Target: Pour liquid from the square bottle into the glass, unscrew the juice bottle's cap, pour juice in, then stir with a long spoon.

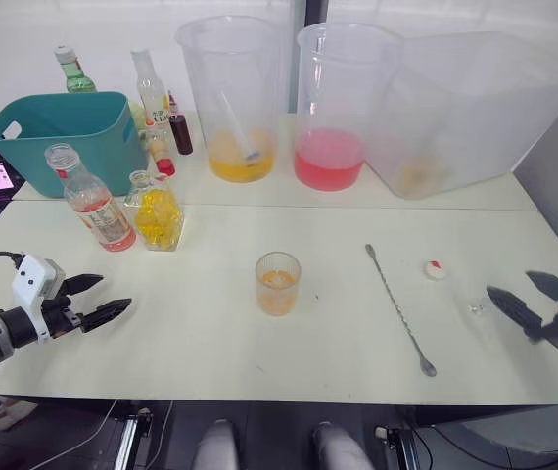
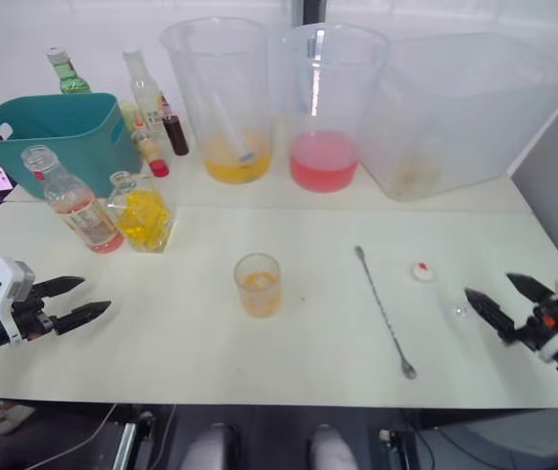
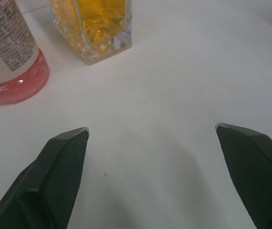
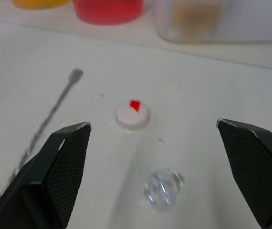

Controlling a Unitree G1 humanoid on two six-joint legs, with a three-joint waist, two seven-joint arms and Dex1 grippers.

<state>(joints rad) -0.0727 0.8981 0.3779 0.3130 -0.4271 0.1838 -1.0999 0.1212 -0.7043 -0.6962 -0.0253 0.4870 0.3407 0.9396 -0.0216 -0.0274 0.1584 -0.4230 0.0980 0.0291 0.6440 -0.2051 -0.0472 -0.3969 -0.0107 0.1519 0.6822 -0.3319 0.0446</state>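
The left gripper [image 1: 105, 296] hovers low over the table's [image 1: 210, 343] left edge, fingers spread and empty; the right gripper [image 1: 522, 297] likewise at the right edge. The glass [image 1: 278, 283] stands centred, the long spoon [image 1: 399, 308] beside it.

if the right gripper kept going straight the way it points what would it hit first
Probably the small clear glass stopper lying on the table between the open right gripper's fingers, then the juice bottle's cap beyond it; depth is uncertain.
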